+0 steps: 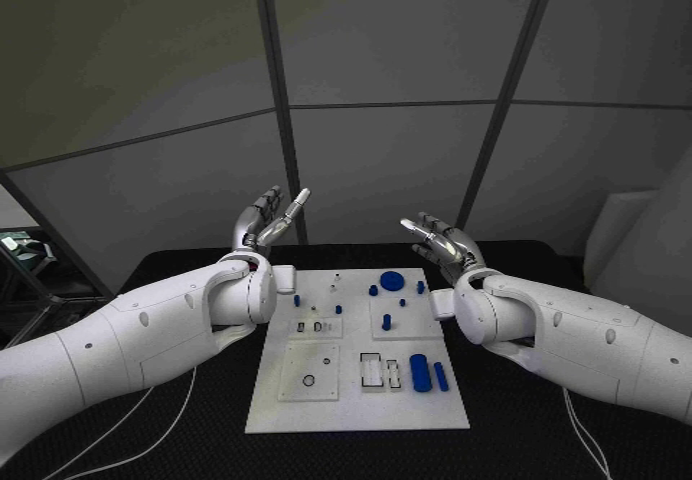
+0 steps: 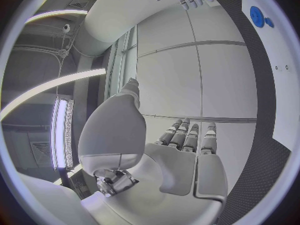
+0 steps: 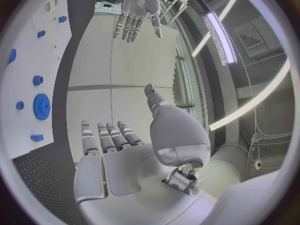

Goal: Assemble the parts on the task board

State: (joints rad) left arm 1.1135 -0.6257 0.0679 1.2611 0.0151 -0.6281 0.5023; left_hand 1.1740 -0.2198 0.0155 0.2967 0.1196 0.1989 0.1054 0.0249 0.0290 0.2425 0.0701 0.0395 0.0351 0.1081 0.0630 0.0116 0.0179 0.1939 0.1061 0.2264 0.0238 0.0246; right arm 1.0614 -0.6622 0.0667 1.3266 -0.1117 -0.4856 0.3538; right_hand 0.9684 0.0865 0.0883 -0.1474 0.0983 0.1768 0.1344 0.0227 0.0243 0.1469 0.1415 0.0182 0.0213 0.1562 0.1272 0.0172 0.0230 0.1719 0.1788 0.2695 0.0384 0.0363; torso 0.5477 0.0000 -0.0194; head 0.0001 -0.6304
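Both hands were raised above the far end of the table, holding nothing. The left hand (image 1: 268, 222) had its fingers spread and pointing up; the right hand (image 1: 441, 240) likewise had its fingers apart. The task board (image 1: 361, 400) lay on the black table (image 1: 173, 270) between and below the two hands, nearer the robot than either. Its blue parts (image 1: 420, 371) lay and stood on it, well apart from both hands, the round blue gear (image 1: 391, 281) nearest the right hand.

Grey wall panels (image 1: 389, 160) with dark seams stand behind the black table (image 1: 188, 265); strip lights (image 3: 220, 37) glow overhead.
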